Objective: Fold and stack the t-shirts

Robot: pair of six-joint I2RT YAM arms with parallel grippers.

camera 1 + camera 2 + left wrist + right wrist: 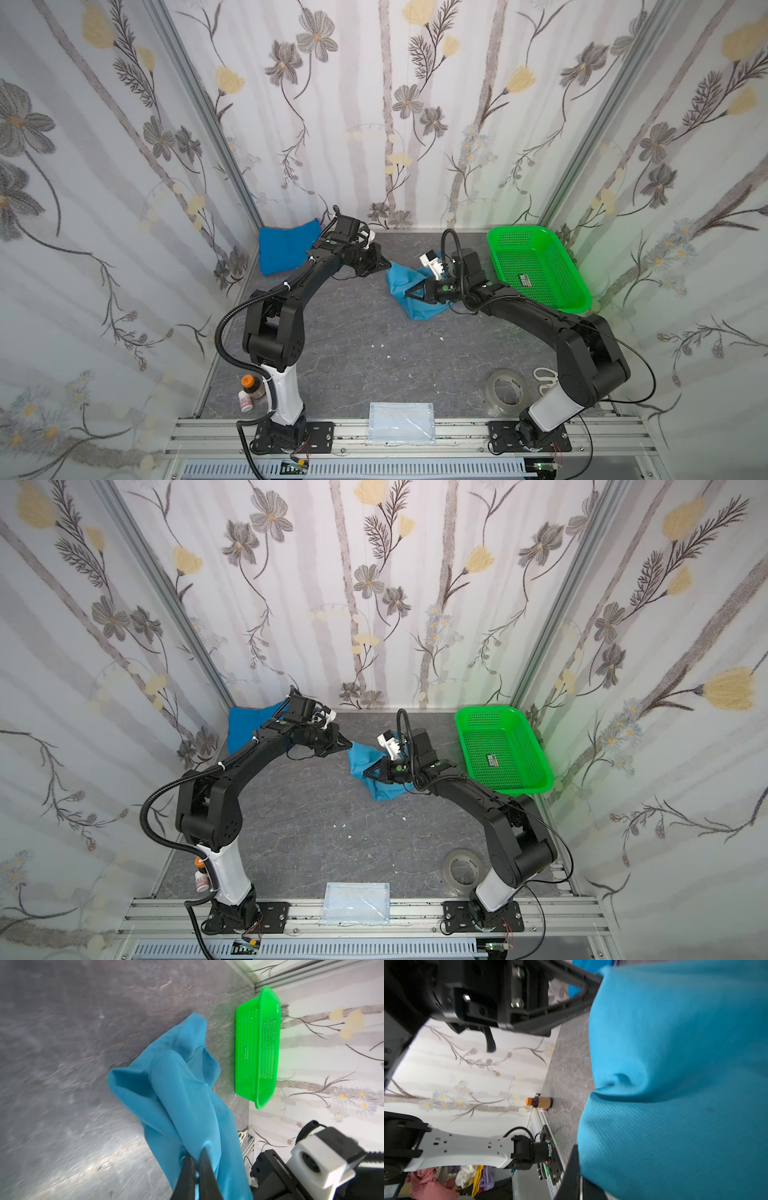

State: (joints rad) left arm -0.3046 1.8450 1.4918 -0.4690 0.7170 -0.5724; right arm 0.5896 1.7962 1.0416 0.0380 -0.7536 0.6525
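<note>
The lighter teal-blue t-shirt (399,281) (384,789) hangs bunched between my two grippers over the middle back of the table. My left gripper (389,263) (350,744) is shut on its upper edge; in the left wrist view the fingertips (204,1154) pinch a fold of the teal cloth (180,1084). My right gripper (408,294) (365,773) is shut on another part of the same shirt, which fills the right half of the right wrist view (675,1084) and covers one finger (572,1167). The royal blue t-shirt (280,249) (243,725) lies in the back left corner.
A green perforated basket (494,249) (462,725) (255,1047) stands at the back right. A tape roll (505,390) and white scissors (546,380) lie by the right arm's base. Small bottles (249,392) (539,1102) stand front left. A mask packet (401,422) lies on the front rail.
</note>
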